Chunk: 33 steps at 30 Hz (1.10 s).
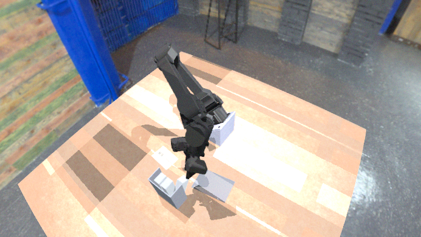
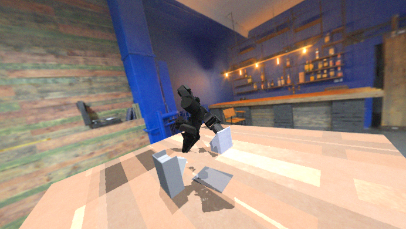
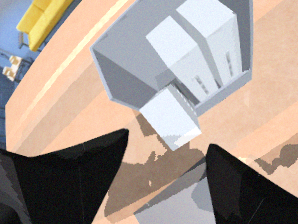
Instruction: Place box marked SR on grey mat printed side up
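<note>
My gripper [image 1: 189,177] [image 2: 185,151] [image 3: 168,143] is open, tips pointing down near the bin's mat side, with nothing held. The grey bin [image 1: 171,195] [image 2: 168,177] [image 3: 117,56] stands on the table. Two white boxes [image 3: 176,44] [image 3: 206,20] stand side by side in it, with dark print on their sides too small to read. A third white box [image 1: 182,183] [image 2: 182,165] [image 3: 169,114] is tilted, its top leaning out over the bin's rim toward the mat; its code cannot be read. The grey mat [image 1: 217,186] [image 2: 216,179] [image 3: 175,206] bears no box.
A white card [image 1: 165,161] marked SR lies flat on the table beside the bin, on the arm's side. A pale lilac block [image 1: 226,130] [image 2: 223,141] stands by the arm's base. The mat lies a short way from the bin.
</note>
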Tool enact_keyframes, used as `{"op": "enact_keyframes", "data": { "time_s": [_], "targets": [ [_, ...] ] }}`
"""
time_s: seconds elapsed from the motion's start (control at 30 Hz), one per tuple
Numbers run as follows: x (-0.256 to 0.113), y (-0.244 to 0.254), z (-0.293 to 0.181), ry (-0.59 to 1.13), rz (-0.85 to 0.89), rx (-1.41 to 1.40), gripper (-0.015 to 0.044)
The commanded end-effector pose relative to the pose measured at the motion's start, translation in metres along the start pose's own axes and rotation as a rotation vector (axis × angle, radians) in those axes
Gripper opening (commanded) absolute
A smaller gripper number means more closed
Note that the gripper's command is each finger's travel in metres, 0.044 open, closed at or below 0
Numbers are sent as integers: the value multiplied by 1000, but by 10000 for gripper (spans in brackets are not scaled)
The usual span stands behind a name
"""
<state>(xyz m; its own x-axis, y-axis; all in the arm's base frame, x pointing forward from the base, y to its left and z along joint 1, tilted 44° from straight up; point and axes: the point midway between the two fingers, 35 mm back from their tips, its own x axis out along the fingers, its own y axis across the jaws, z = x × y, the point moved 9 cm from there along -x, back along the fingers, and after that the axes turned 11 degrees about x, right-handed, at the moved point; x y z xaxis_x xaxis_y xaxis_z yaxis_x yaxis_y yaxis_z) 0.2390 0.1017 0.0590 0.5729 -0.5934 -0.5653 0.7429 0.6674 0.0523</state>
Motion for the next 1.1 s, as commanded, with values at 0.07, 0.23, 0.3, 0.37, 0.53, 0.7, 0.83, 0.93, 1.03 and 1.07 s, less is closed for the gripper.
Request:
{"op": "enact_keyframes", "data": {
  "time_s": [0.07, 0.23, 0.3, 0.37, 0.53, 0.7, 0.83, 0.93, 1.03, 1.07],
  "targets": [
    [-1, 3, 2, 12, -18, 145, 237],
    [-3, 6, 4, 16, -35, 271, 237],
    [-3, 7, 4, 17, -42, 321, 237],
    [-4, 8, 5, 17, -49, 371, 237],
    [-6, 11, 7, 17, -67, 496, 237],
    [-7, 13, 10, 14, -86, 622, 237],
    [-9, 15, 11, 9, -100, 717, 237],
    [-9, 15, 12, 8, -103, 734, 237],
    [-8, 15, 12, 9, -103, 734, 237],
    [-7, 15, 12, 9, -103, 734, 237]
  ]
}}
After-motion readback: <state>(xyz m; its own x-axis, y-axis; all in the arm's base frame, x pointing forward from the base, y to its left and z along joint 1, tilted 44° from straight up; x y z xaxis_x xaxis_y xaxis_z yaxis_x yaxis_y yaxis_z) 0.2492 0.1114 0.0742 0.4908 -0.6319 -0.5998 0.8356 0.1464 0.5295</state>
